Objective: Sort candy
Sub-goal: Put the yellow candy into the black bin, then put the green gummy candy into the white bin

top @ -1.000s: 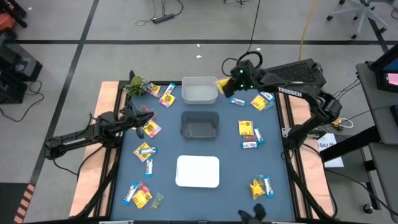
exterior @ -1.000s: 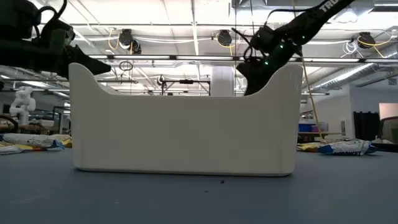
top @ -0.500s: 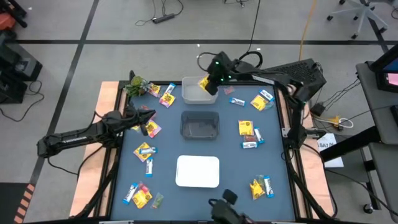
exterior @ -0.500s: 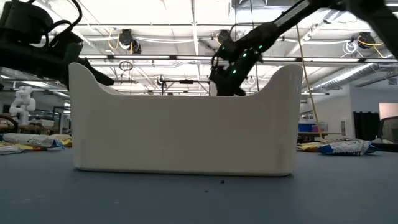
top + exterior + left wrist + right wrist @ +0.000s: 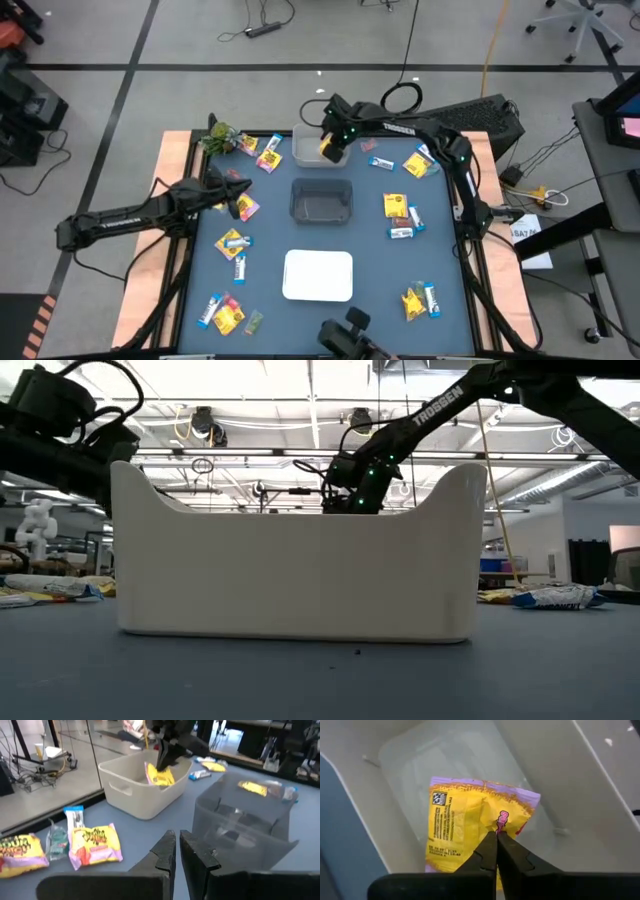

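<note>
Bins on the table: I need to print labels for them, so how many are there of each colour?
White bins: 2, far and near
Grey bin: 1, between them
Total: 3

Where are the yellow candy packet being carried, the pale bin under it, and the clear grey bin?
Yellow candy packet (image 5: 465, 830), right wrist view: its printed face.
Pale plastic bin (image 5: 125, 782), left wrist view: its side wall.
Clear grey plastic bin (image 5: 320, 207), high view: its floor.
</note>
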Controlling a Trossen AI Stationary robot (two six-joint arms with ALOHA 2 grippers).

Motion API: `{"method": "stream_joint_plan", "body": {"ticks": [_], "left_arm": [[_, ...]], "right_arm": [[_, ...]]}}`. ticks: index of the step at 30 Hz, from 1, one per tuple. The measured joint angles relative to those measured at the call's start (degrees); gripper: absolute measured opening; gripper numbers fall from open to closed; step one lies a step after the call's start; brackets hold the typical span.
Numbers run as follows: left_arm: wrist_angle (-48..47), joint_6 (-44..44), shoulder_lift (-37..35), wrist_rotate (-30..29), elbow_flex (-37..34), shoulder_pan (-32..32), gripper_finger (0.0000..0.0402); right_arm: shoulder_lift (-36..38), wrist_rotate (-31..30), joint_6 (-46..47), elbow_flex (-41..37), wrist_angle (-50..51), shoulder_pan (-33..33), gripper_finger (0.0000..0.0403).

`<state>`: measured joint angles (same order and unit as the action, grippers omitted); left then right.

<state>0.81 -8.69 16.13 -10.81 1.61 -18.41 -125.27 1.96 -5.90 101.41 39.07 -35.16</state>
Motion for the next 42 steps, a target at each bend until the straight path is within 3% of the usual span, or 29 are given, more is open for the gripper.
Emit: {"method": "stream_joint_plan", "body": {"ticks": [9,11,13,17,22,28,36,42], "left_arm": [[-0.82,-1.56,2.83,0.07,0.0,0.0,0.0031],[-0.82,-1.53,3.14,0.18,0.0,0.0,0.0031],[-1.04,-1.53,3.37,1.5,0.11,0.0,0.003],[-1.27,-1.51,3.92,3.51,1.14,0.01,0.003],[-1.42,-1.49,5.27,3.5,1.73,0.01,0.003],[-1.46,-1.46,7.87,3.5,1.97,0.02,0.003],[-1.34,-1.38,14.61,2.64,4.67,-1.43,0.003],[-1.97,-1.38,22.52,2.56,7.67,-6.14,0.003]], "right_arm": [[0.02,-0.47,0.56,0.0,0.13,1.2,0.0105],[0.86,-0.73,0.99,0.0,0.88,1.18,0.0111],[2.63,-2.45,0.64,-0.02,0.99,1.23,0.0095],[7.56,-4.53,-1.6,0.03,-0.37,2.09,0.0018],[10.7,-3.95,-1.99,-1.01,-3.09,4.44,0.0002],[16.89,-3.85,-1.05,-16.17,-18.04,8.12,0.0],[33.2,-3.82,4.18,-43.74,-43.3,12.37,0.0],[43.3,-6.54,4.33,-56.69,-52.69,15.3,0.0]]}}
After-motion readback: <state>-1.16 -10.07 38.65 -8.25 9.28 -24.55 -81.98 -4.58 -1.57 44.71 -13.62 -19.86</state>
